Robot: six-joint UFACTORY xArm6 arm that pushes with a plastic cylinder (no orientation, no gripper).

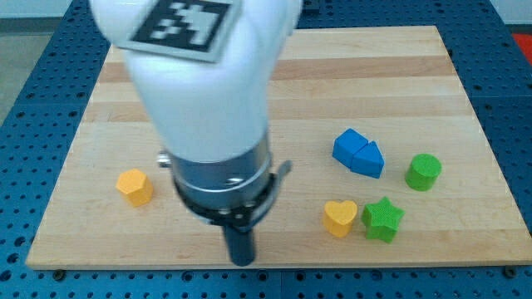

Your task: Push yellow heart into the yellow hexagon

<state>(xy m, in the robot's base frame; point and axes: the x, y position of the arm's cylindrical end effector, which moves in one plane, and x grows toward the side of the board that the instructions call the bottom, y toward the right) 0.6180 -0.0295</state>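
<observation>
My tip point(241, 261) down near board's bottom edge, between yellow hexagon point(134, 186) at left and yellow heart point(339, 218) at right, touching neither. Green star point(383, 219) just right of heart.

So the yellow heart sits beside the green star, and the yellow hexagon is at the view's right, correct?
Not quite. The yellow heart does sit beside the green star, but the camera view shows the yellow hexagon at the view's left, beyond my tip.

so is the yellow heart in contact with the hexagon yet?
No. The yellow heart sits beside the green star; yellow hexagon lies far left, my tip between.
</observation>
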